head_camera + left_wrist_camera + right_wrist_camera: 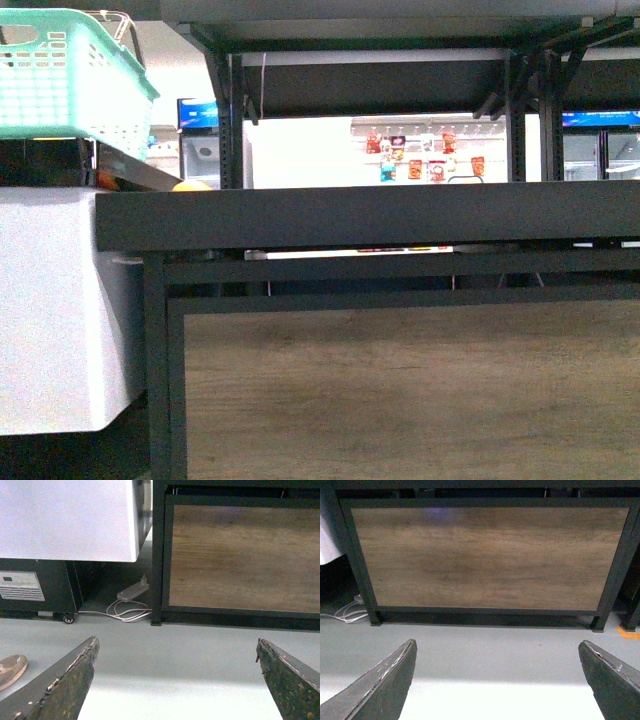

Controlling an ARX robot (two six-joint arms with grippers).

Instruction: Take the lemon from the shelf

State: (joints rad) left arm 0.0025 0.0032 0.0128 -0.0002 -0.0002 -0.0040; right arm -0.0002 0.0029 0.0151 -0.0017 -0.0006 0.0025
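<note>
- Shop floor, grey floor (175,625), lit store shelving with red packets (420,158) far behind, centre of the front view.
- Black shelf (350,215) fills the middle of the front view; its wood panel (400,390) is lower centre.
- Lemon (191,185): only a yellow top peeks over the shelf's front lip, left of centre. Rest hidden.
- Green basket (70,80) upper left, white cabinet (50,310) lower left beside the shelf.
- Left gripper (176,642): jaws spread wide, nothing between, faces the floor, a cable (127,612) and the shelf's foot.
- Right gripper (497,643): jaws spread wide too, empty, faces the wood panel low down.
- Neither arm shows in the front view.
- Progress: looks like the very start, nothing grasped, lemon untouched on the deck.
- Left to do, my read: raise an arm over the lip, reach the lemon, close on it, lift it out.
</note>
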